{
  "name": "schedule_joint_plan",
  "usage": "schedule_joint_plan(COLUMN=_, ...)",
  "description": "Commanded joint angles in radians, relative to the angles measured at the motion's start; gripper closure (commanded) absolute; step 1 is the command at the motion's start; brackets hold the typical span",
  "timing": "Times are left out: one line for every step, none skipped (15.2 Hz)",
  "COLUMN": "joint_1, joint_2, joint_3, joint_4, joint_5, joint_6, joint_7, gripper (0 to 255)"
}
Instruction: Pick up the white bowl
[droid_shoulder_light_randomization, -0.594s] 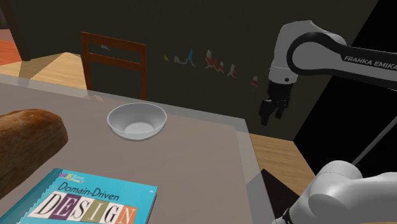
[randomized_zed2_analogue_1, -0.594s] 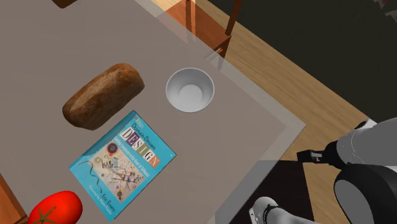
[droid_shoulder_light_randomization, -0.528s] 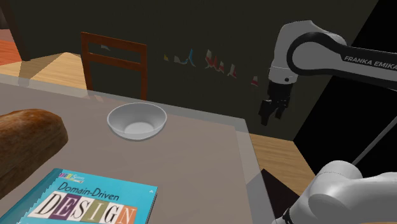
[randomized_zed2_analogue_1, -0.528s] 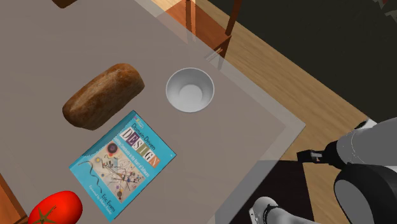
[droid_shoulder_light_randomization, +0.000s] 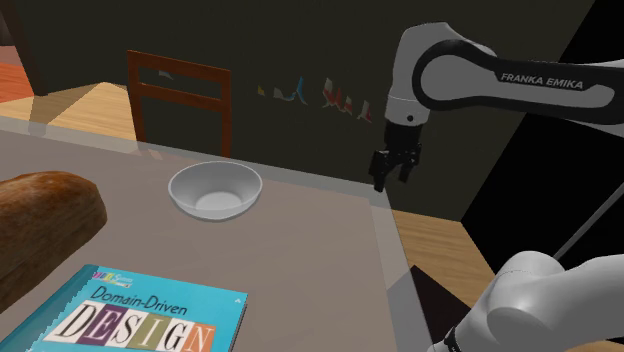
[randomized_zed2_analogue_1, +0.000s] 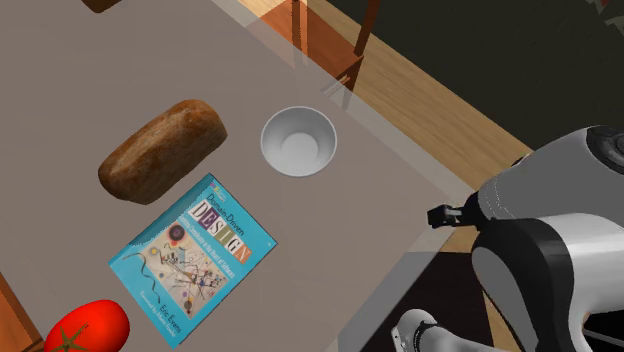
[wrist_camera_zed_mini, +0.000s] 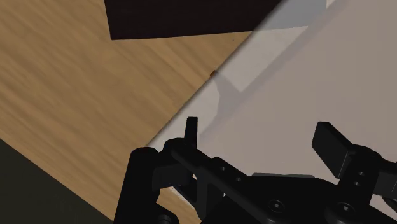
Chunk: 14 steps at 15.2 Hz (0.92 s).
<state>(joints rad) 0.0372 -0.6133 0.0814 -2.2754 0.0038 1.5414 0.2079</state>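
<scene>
Your gripper (droid_shoulder_light_randomization: 390, 181) hangs with its two black fingers apart and nothing between them. In the wrist view the gripper (wrist_camera_zed_mini: 261, 137) has one finger over the pale table (wrist_camera_zed_mini: 331, 83) and the other at the table's edge, with wood floor (wrist_camera_zed_mini: 76, 95) past that edge.

The white bowl (droid_shoulder_light_randomization: 215, 190) is your task thing. It sits upright and empty on the table (droid_shoulder_light_randomization: 320, 260). The gripper is well apart from the bowl, off to the shoulder view's right of it and higher, over the table's far corner. The white arm (droid_shoulder_light_randomization: 500, 80) runs from the gripper farther away from the bowl, toward the shoulder view's right edge.

A brown bread loaf (droid_shoulder_light_randomization: 40, 225) lies to the shoulder view's left of the bowl. In the second exterior view the loaf (randomized_zed2_analogue_1: 162, 150) is near the bowl (randomized_zed2_analogue_1: 298, 141) but not touching it.

A teal book (droid_shoulder_light_randomization: 140, 315) lies flat, nearer the shoulder camera than the bowl. In the second exterior view the book (randomized_zed2_analogue_1: 192, 258) is below and left of the bowl, apart from it.

A red tomato (randomized_zed2_analogue_1: 88, 328) sits well apart from the bowl, past the book, at the second exterior view's lower left.

A wooden chair (droid_shoulder_light_randomization: 180, 95) stands behind the bowl, beyond the table's far edge.
</scene>
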Motion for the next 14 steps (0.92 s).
schedule_joint_plan(joint_1=0.010, joint_2=0.055, joint_3=0.026, joint_4=0.045, joint_5=0.019, joint_6=0.017, joint_7=0.031, gripper=0)
schedule_joint_plan(joint_1=0.015, joint_2=0.083, joint_3=0.039, joint_4=0.068, joint_5=0.027, joint_6=0.026, joint_7=0.046, gripper=0)
schedule_joint_plan(joint_1=0.019, joint_2=0.112, joint_3=0.052, joint_4=0.092, joint_5=0.034, joint_6=0.034, joint_7=0.062, gripper=0)
schedule_joint_plan(joint_1=0.024, joint_2=0.141, joint_3=0.065, joint_4=0.117, joint_5=0.040, joint_6=0.042, joint_7=0.077, gripper=0)
schedule_joint_plan(joint_1=0.028, joint_2=0.170, joint_3=0.077, joint_4=0.144, joint_5=0.045, joint_6=0.049, joint_7=0.092, gripper=0)
schedule_joint_plan(joint_1=0.032, joint_2=0.200, joint_3=0.089, joint_4=0.171, joint_5=0.049, joint_6=0.055, joint_7=0.108, gripper=0)
schedule_joint_plan(joint_1=0.036, joint_2=0.230, joint_3=0.102, joint_4=0.199, joint_5=0.052, joint_6=0.061, joint_7=0.123, gripper=0)
schedule_joint_plan(joint_1=0.040, joint_2=0.261, joint_3=0.114, joint_4=0.229, joint_5=0.054, joint_6=0.066, joint_7=0.139, gripper=0)
schedule_joint_plan(joint_1=0.044, joint_2=0.291, joint_3=0.126, joint_4=0.260, joint_5=0.055, joint_6=0.070, joint_7=0.155, gripper=0)
schedule_joint_plan(joint_1=0.048, joint_2=0.323, joint_3=0.137, joint_4=0.291, joint_5=0.055, joint_6=0.073, joint_7=0.171, gripper=0)
schedule_joint_plan(joint_1=0.052, joint_2=0.355, joint_3=0.149, joint_4=0.325, joint_5=0.054, joint_6=0.076, joint_7=0.187, gripper=0)
schedule_joint_plan(joint_1=0.056, joint_2=0.387, joint_3=0.160, joint_4=0.359, joint_5=0.052, joint_6=0.078, joint_7=0.203, gripper=0)
schedule_joint_plan(joint_1=0.061, joint_2=0.420, joint_3=0.171, joint_4=0.395, joint_5=0.049, joint_6=0.079, joint_7=0.219, gripper=0)
schedule_joint_plan(joint_1=0.066, joint_2=0.453, joint_3=0.182, joint_4=0.432, joint_5=0.045, joint_6=0.078, joint_7=0.235, gripper=0)
